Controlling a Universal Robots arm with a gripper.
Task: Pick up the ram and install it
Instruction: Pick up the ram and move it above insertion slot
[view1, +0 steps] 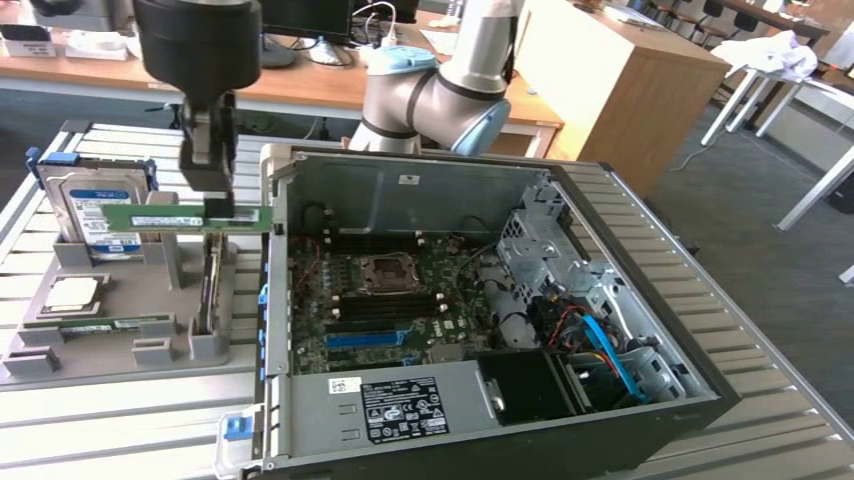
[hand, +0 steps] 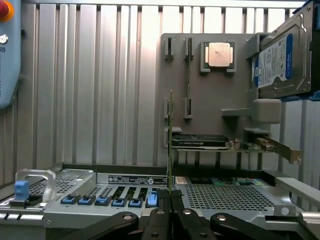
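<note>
The ram (view1: 154, 217), a long thin green stick, hangs level in the air above the grey parts holder (view1: 114, 355), just off the open computer case's (view1: 400, 190) wall on the exterior view's left. My gripper (view1: 220, 212) comes down from above and is shut on the stick near the end closest to the case. In the wrist view the ram (hand: 170, 145) shows edge-on as a thin upright line rising from between the closed fingers of the gripper (hand: 170, 212). The motherboard (view1: 387, 300) lies exposed inside the case.
The grey holder (hand: 210, 100) carries a second green stick (view1: 107, 323), a square silver CPU (view1: 74, 292), a hard drive (view1: 100, 205) standing upright, and an expansion card (view1: 214, 285) on edge. The power supply (view1: 394, 405) fills the case's near side. A slatted metal table (view1: 787, 380) lies underneath.
</note>
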